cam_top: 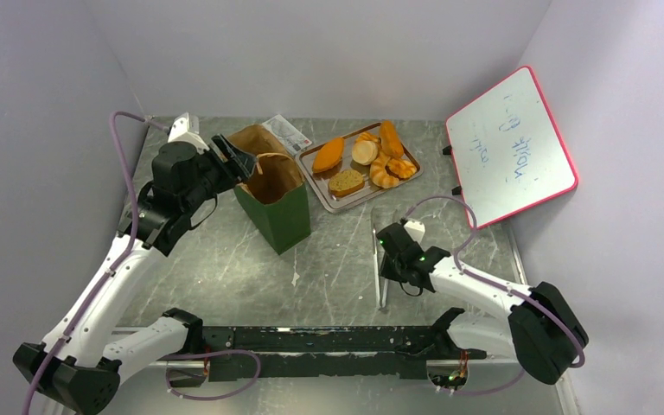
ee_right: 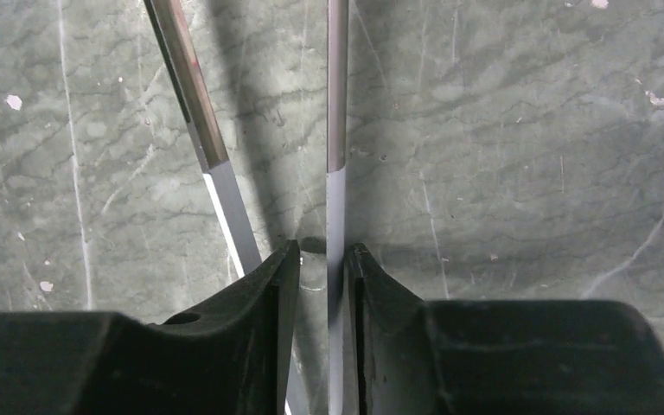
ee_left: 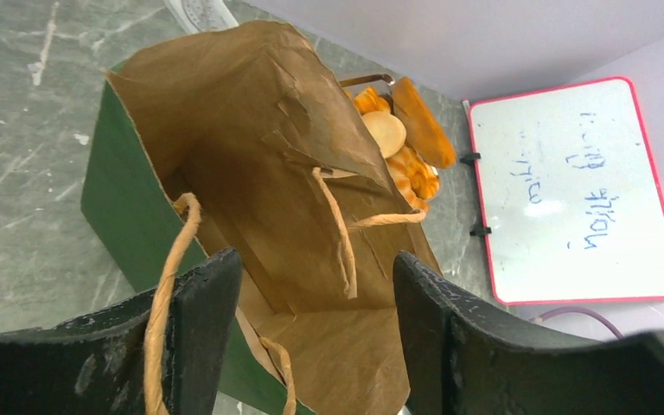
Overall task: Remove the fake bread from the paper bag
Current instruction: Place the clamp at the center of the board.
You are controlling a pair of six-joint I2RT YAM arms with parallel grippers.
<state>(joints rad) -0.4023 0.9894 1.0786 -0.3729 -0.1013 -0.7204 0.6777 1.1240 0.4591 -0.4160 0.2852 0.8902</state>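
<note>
The paper bag stands upright at centre left, dark green outside and brown inside; I see no bread inside it. My left gripper hovers open at the bag's left rim, one strand of a tan handle between its fingers, and the other strand lies along its left finger. Several orange and golden fake bread pieces lie on the metal tray right of the bag. My right gripper points down at the table, slightly open, one arm of the metal tongs between its fingers.
The tongs lie on the grey marble table right of centre. A pink-framed whiteboard leans at the back right. A small printed packet lies behind the bag. Walls close the back and both sides.
</note>
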